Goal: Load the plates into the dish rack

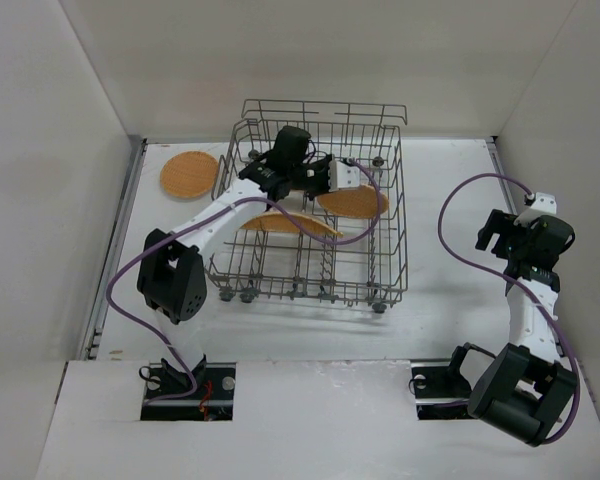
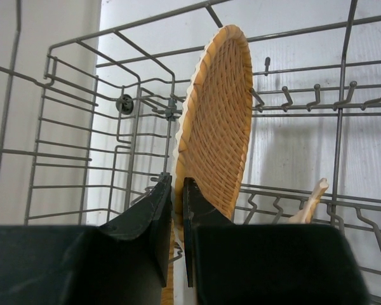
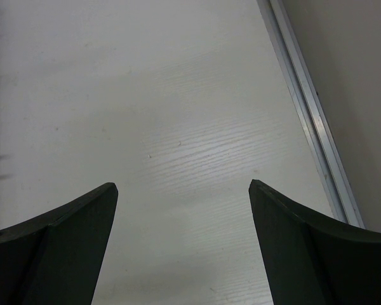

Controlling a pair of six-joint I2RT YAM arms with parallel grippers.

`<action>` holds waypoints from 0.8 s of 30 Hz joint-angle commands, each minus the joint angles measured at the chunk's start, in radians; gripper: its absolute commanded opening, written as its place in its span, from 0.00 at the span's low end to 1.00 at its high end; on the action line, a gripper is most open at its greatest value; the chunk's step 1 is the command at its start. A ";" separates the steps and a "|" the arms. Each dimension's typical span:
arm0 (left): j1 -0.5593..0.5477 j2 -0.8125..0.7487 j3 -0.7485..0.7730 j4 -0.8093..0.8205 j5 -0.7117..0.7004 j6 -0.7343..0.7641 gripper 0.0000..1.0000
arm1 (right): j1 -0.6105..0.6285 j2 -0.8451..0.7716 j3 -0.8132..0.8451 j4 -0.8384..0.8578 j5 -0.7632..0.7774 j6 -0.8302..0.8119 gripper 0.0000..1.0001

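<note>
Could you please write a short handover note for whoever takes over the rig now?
Left gripper: fingers shut on the held plate, on edge inside the dish rack.
Right gripper: open, empty, over bare table right of the rack.
Other plates: a second plate leans in the rack; a third plate lies flat on the table left of it. Only three plates in view.
Done: one plate racked.
Left: seat and release the held plate, then load the third plate.

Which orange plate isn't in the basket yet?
The round orange-tan woven plate lying flat on the white table, left of the grey wire dish rack. The other two visible plates are inside it, one pinched by the left hand.
</note>
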 commanded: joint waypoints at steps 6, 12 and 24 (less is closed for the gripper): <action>-0.001 -0.045 -0.076 0.086 0.030 0.001 0.06 | -0.009 0.008 0.035 0.026 -0.011 0.012 0.90; 0.006 -0.059 -0.142 0.138 0.033 -0.013 0.19 | -0.009 0.021 0.043 0.018 -0.011 0.012 0.90; -0.008 -0.182 -0.199 0.172 -0.017 -0.071 0.62 | -0.007 0.013 0.040 0.021 -0.012 0.012 0.90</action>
